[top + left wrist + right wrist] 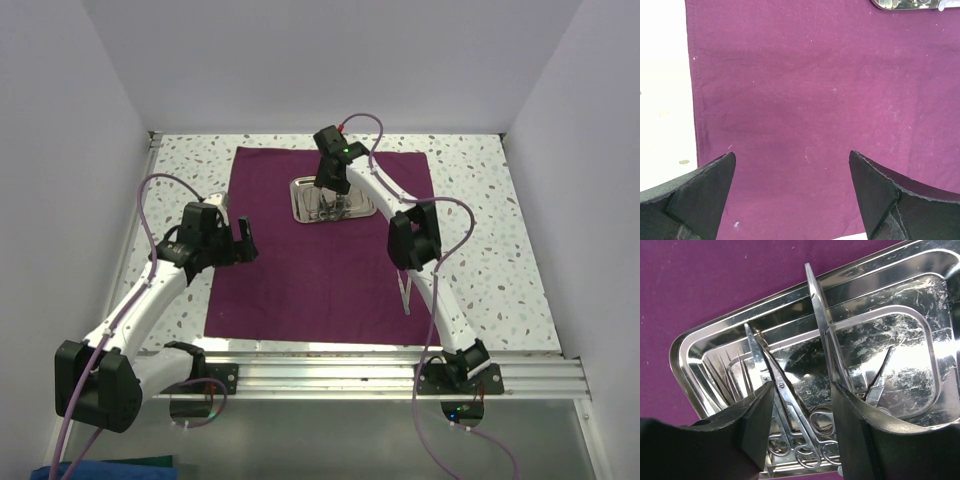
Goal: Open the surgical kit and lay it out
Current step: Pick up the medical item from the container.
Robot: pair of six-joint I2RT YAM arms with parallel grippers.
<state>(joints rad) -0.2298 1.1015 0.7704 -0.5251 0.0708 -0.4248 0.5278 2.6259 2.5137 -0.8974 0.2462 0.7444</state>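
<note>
Right now the right gripper hangs with jaws spread, gripping nothing, straddling ring-handled forceps in the steel tray at the far middle of the flat maroon cloth. Tweezers run just beside one finger, so closing could pinch both tools or drag the tray. The left gripper, likewise released, hovers over the cloth's left edge.

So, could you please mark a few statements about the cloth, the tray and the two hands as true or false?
1. The cloth lies spread flat on the table. True.
2. The tray sits on bare table. False: it rests on the cloth.
3. The left hand is open and holds nothing. True.
4. The tray is empty. False: ring-handled instruments lie in it.
5. The right hand is over the tray. True.
</note>
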